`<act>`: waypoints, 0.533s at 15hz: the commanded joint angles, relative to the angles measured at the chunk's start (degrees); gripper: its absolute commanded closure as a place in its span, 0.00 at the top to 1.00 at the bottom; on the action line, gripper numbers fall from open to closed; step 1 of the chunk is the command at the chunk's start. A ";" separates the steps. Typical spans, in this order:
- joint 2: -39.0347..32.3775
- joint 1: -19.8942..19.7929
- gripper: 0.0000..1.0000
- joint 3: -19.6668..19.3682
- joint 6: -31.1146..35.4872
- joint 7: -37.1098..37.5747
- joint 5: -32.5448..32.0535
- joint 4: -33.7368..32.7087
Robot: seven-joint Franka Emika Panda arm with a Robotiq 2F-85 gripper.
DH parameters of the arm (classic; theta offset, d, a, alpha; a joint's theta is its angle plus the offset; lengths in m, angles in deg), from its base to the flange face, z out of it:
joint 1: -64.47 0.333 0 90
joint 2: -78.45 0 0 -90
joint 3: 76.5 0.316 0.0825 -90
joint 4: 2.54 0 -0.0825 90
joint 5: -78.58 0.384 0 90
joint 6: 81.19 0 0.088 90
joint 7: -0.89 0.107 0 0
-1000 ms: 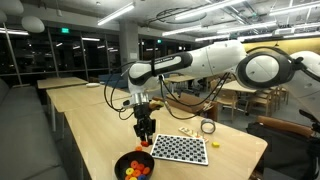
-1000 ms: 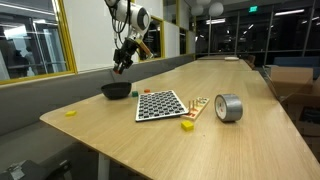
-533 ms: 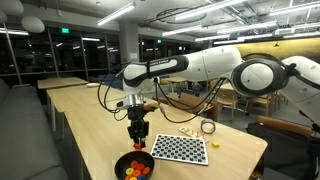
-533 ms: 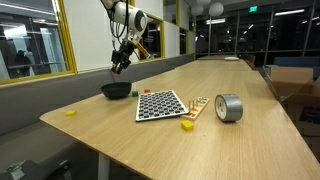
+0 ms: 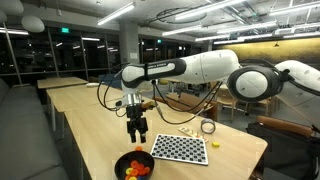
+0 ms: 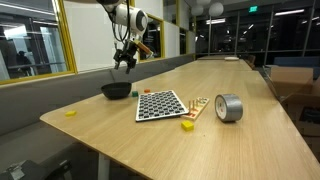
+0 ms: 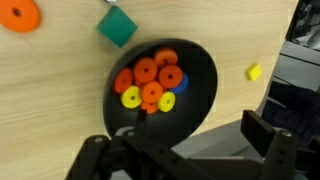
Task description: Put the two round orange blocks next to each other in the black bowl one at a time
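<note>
The black bowl (image 7: pixel 200 95) holds a tight cluster of round orange blocks (image 7: pixel 146 72) touching one another, along with two yellow discs and a blue piece. One more orange disc (image 7: pixel 20 14) lies on the table outside the bowl. My gripper (image 7: pixel 180 148) hangs a little above the bowl, jaws spread wide with nothing between them. In both exterior views the gripper (image 5: pixel 137 128) (image 6: pixel 124 62) points down at a slant over the bowl (image 5: pixel 134 166) (image 6: pixel 116 90).
A green block (image 7: pixel 118 27) and a small yellow block (image 7: pixel 254 72) lie near the bowl. The checkerboard (image 6: pixel 161 104) sits beside it, then a tray of beige pieces (image 6: pixel 198 106), a yellow block (image 6: pixel 187 125) and a tape roll (image 6: pixel 229 107). The table edge runs close to the bowl.
The jaws have gone from partly open to wide open. The gripper has drifted sideways to stand more squarely over the bowl.
</note>
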 commanded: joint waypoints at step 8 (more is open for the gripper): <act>16.31 -4.25 1.00 -13.01 3.94 10.71 -12.68 14.43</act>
